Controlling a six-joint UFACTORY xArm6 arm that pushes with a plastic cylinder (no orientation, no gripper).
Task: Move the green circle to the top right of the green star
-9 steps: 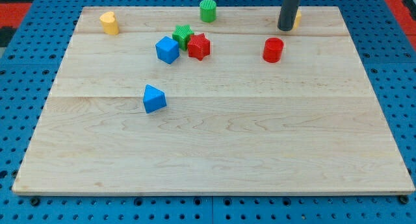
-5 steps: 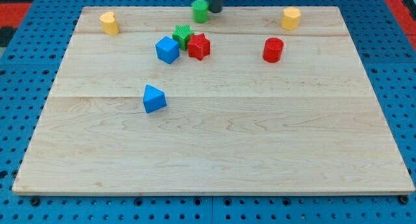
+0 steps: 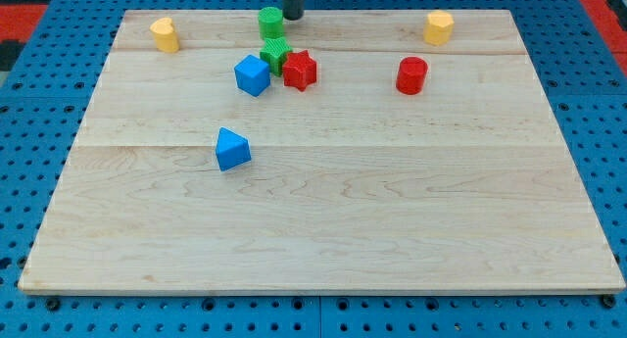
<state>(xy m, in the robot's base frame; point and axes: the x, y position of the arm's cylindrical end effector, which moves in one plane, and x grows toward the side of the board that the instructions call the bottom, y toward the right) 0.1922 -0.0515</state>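
The green circle stands near the board's top edge, just above the green star and slightly to its left. My tip is at the circle's right side, touching or almost touching it. The green star sits wedged between the blue cube on its lower left and the red star on its lower right.
A red cylinder stands at the right. A yellow block is at the top right and another yellow block at the top left. A blue triangular block lies left of centre. The wooden board lies on a blue pegboard.
My tip swept left along the top edge from beside the top-right yellow block. It reached the green circle and pushed it left, from upper right of the green star to just above it.
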